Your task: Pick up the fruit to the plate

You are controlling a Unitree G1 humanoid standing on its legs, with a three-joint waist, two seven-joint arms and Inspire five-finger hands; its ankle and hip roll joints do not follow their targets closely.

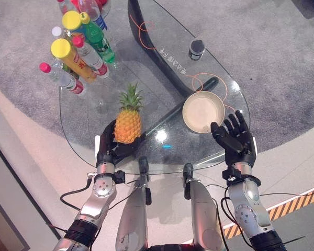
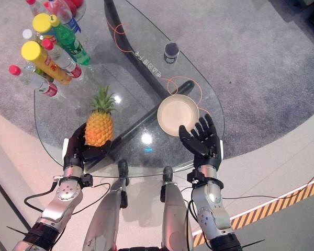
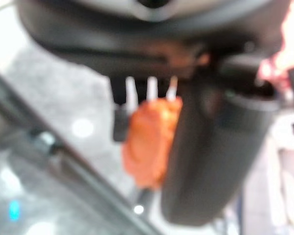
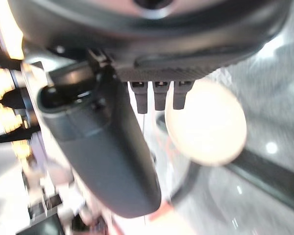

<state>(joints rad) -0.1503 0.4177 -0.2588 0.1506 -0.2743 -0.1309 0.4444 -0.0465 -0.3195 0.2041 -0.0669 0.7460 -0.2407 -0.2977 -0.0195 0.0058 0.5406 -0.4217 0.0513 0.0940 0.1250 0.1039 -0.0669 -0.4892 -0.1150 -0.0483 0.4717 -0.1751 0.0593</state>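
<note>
Your left hand (image 1: pixel 111 146) has its fingers curled round the pineapple (image 1: pixel 127 123) at the bench's (image 1: pixel 94 110) seven o'clock edge, while the plate (image 1: pixel 203 112) at three o'clock sits bare beside your spread right hand (image 1: pixel 234 137), so transfer remains outstanding.

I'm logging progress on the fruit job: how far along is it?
Done: the left hand has closed round the pineapple. In hand: it holds the fruit upright over the glass table. Left: carrying it to the plate, which is bare; the right hand is moving, open, beside it.
</note>
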